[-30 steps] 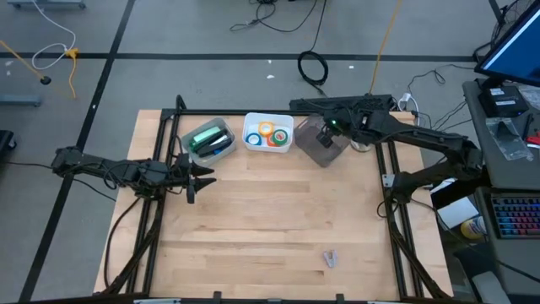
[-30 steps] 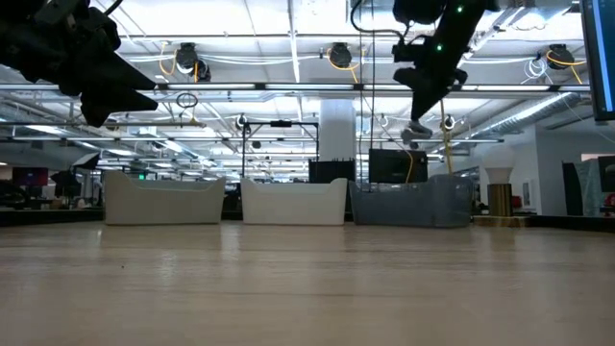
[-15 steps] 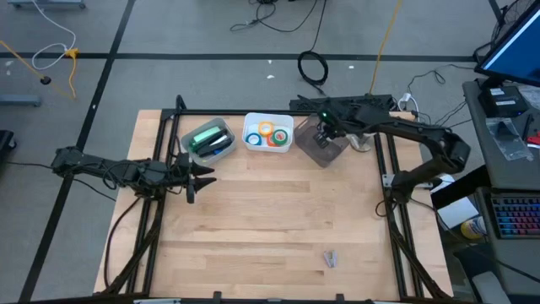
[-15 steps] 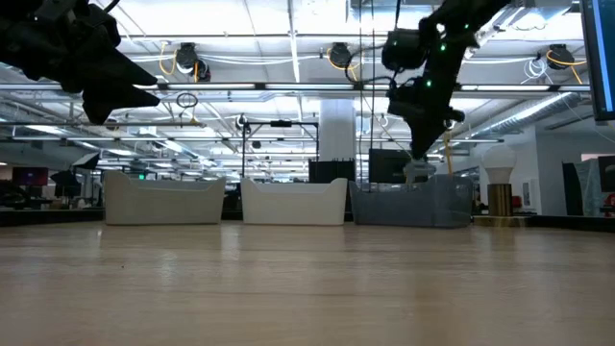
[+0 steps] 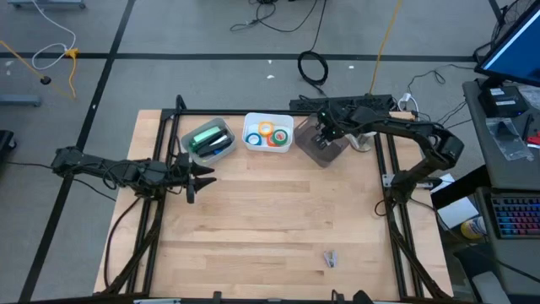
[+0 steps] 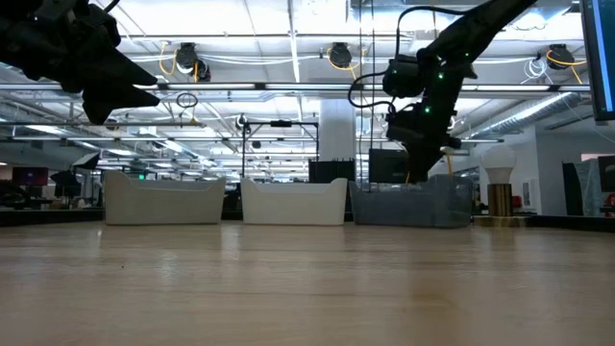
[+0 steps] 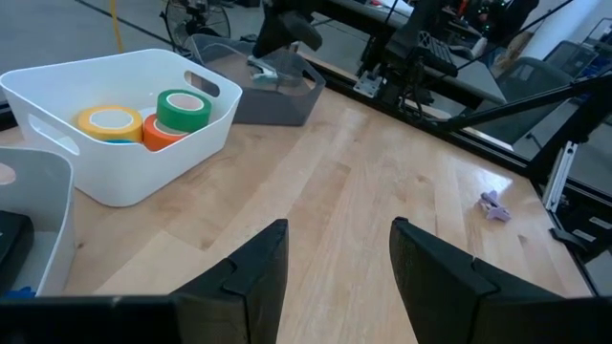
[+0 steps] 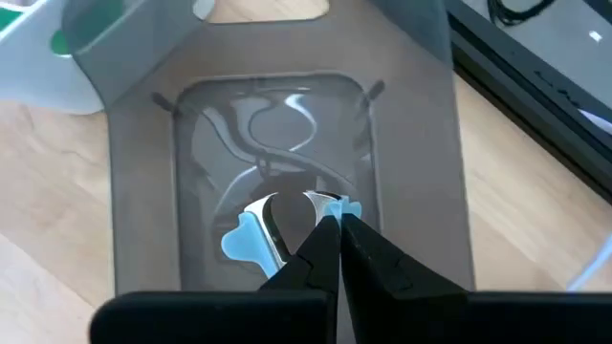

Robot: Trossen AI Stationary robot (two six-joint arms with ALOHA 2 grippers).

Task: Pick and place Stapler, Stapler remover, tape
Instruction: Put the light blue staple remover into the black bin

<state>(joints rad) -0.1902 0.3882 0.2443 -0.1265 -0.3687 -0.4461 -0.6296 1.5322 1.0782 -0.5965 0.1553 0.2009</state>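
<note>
My right gripper [image 8: 337, 225] reaches down into the grey bin [image 5: 324, 152] at the table's far edge, shut on a stapler remover [image 8: 251, 239] with light blue wings and chrome jaws. Ring-shaped tape rolls [image 5: 268, 133], orange, yellow, green and blue, lie in the white bin [image 7: 143, 172] beside it. A green stapler [image 5: 202, 135] lies in the clear bin on the left. A second small stapler remover [image 5: 330, 257] lies on the table near its near edge. My left gripper [image 5: 205, 179] hangs open above the table's left part, in front of the clear bin. My right gripper pinches the stapler remover between its two fingers at one blue-winged side [image 8: 350, 206], coming from above and pointing down. The remover sits low inside the grey bin; whether it touches the bin's floor, I cannot tell.
Three bins stand in a row along the far edge: clear, white, grey [image 6: 404, 204]. The wide wooden table top [image 5: 278, 211] in front of them is bare except for the small remover [image 7: 493, 205]. Black frame rails run along the table's sides.
My right gripper has gone down from above the grey bin into it, shifting a little toward the table's left, and the stapler remover has gone down with it. It has stayed shut.
</note>
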